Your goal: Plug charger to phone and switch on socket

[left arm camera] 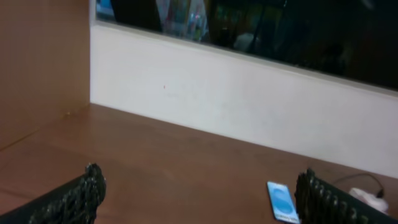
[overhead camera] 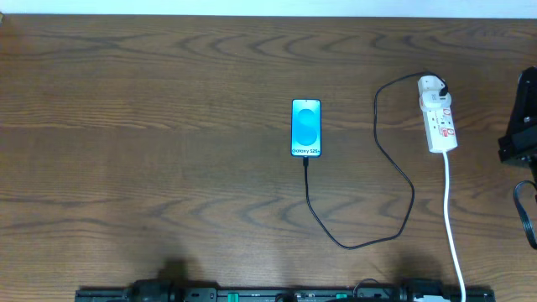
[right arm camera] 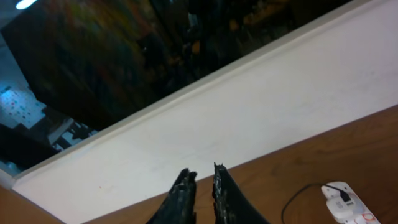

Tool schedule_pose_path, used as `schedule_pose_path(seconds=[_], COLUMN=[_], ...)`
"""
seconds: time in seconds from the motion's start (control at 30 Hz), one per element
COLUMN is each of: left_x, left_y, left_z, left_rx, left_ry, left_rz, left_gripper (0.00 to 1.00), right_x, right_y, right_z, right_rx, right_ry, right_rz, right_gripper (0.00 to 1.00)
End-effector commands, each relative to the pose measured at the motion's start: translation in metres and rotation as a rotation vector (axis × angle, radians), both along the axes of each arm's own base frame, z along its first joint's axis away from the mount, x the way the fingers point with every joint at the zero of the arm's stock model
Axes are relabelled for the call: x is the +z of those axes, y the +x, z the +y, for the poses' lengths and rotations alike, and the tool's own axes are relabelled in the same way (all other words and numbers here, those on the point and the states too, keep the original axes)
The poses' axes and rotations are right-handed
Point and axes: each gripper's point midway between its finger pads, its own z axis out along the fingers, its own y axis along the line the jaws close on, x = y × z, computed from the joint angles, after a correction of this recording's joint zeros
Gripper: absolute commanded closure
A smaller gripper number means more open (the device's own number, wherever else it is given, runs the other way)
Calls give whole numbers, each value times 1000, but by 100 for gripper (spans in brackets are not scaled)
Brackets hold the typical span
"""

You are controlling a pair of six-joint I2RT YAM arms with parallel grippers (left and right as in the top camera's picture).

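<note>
The phone (overhead camera: 306, 127) lies flat mid-table with its blue-cyan screen lit. The black charger cable (overhead camera: 394, 168) runs from the far end of the white socket strip (overhead camera: 439, 117) in a loop, and its plug end (overhead camera: 306, 161) meets the phone's near edge. My left gripper (left arm camera: 200, 173) is open and empty, high over the table, with the phone (left arm camera: 282, 200) by its right finger. My right gripper (right arm camera: 202, 171) is shut on nothing and raised, with the socket strip (right arm camera: 345, 199) at the lower right. Only part of the right arm (overhead camera: 520, 134) shows overhead.
The strip's thick white cord (overhead camera: 451, 218) runs to the table's front edge. A white wall (left arm camera: 249, 99) borders the far side of the table. A black rail (overhead camera: 277, 294) lies along the front edge.
</note>
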Motion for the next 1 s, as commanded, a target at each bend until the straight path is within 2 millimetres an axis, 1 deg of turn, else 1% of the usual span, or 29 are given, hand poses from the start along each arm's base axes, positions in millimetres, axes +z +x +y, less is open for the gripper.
schedule_pose_path(seconds=[0.0, 0.03, 0.1, 0.13, 0.27, 0.33, 0.43, 0.5, 0.6, 0.8, 0.97], left_x=[-22, -31, -45, -56, -90, -98, -98, -98, -107, -142, -159], left_y=[41, 59, 82, 94, 130, 148, 173, 186, 203, 235, 252], left_z=[5, 6, 7, 8, 8, 9, 11, 12, 13, 13, 4], left_rx=[15, 15, 15, 13, 4, 4, 4, 4, 4, -4, -64], left_ry=[6, 4, 2, 0, -5, -4, -1, 2, 4, 7, 12], left_rz=[87, 113, 149, 174, 246, 235, 170, 129, 93, 61, -8], left_gripper=[2, 2, 2, 2, 2, 2, 2, 2, 2, 2, 2], right_x=[2, 2, 3, 4, 7, 8, 11, 12, 13, 15, 15], right_y=[-5, -6, -8, -9, -15, -19, -23, -26, -30, -33, -33], right_z=[1, 1, 1, 1, 1, 1, 1, 1, 1, 1, 1], right_rx=[0, 0, 0, 0, 0, 0, 0, 0, 0, 0, 0], right_ry=[-5, -5, -5, -5, -5, -5, -6, -6, -6, -6, -6], right_rz=[-11, -14, -18, -21, -36, -43, -54, -60, -70, -75, -76], right_gripper=[90, 89, 89, 89, 89, 89, 89, 89, 89, 88, 88])
